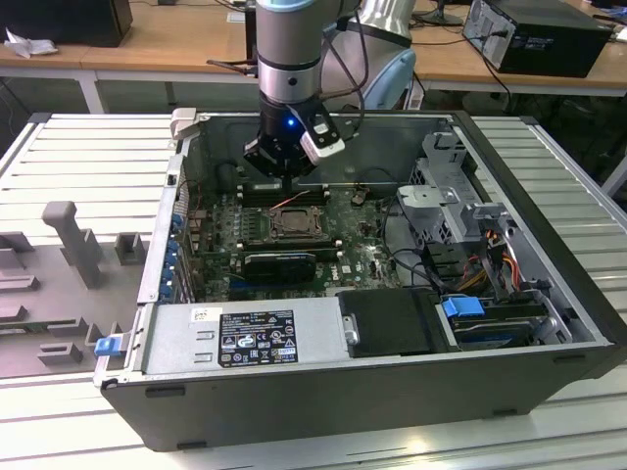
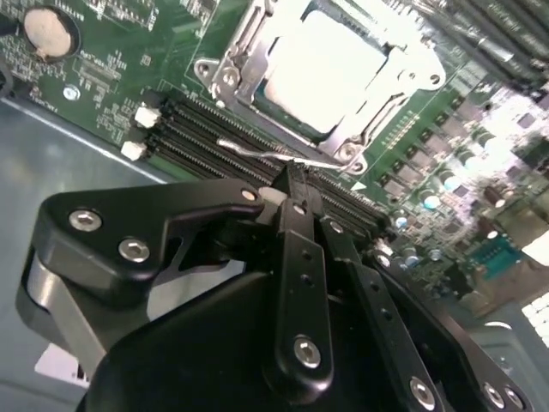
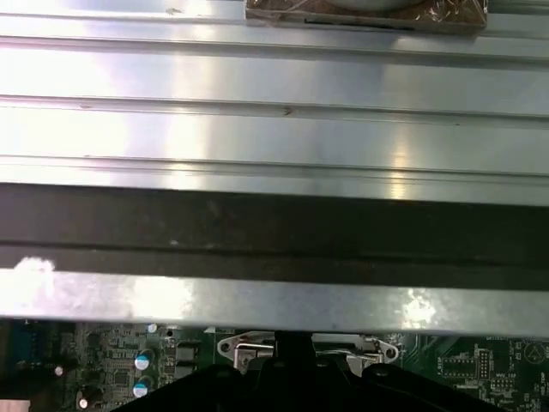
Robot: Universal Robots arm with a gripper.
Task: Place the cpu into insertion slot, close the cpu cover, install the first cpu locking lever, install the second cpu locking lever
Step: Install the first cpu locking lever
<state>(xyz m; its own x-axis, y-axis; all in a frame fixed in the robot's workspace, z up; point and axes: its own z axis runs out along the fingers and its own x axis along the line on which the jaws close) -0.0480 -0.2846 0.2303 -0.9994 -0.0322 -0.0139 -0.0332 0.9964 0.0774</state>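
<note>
The cpu is seated in the insertion slot, framed by the cpu cover. The gripper is held pressed together just beside a thin locking lever.

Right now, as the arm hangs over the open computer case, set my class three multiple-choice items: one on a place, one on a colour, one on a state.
1. Where does the cpu lie?
A. In the insertion slot
B. On the grey table outside the case
C. Between the gripper's fingers

2. What colour is the circuit board around the slot?
A. Red
B. Green
C. White

3. How is the gripper set?
A. Spread wide open
B. Clamped on the cpu
C. Fingers drawn together at the tips

Answers: 1 A, since in the second wrist view the pale square chip sits inside the insertion slot, framed by the cpu cover. 2 B, the board shows green in both wrist views. 3 C, the black fingers meet at their tips beside the slot, near a thin wire lever.
</note>
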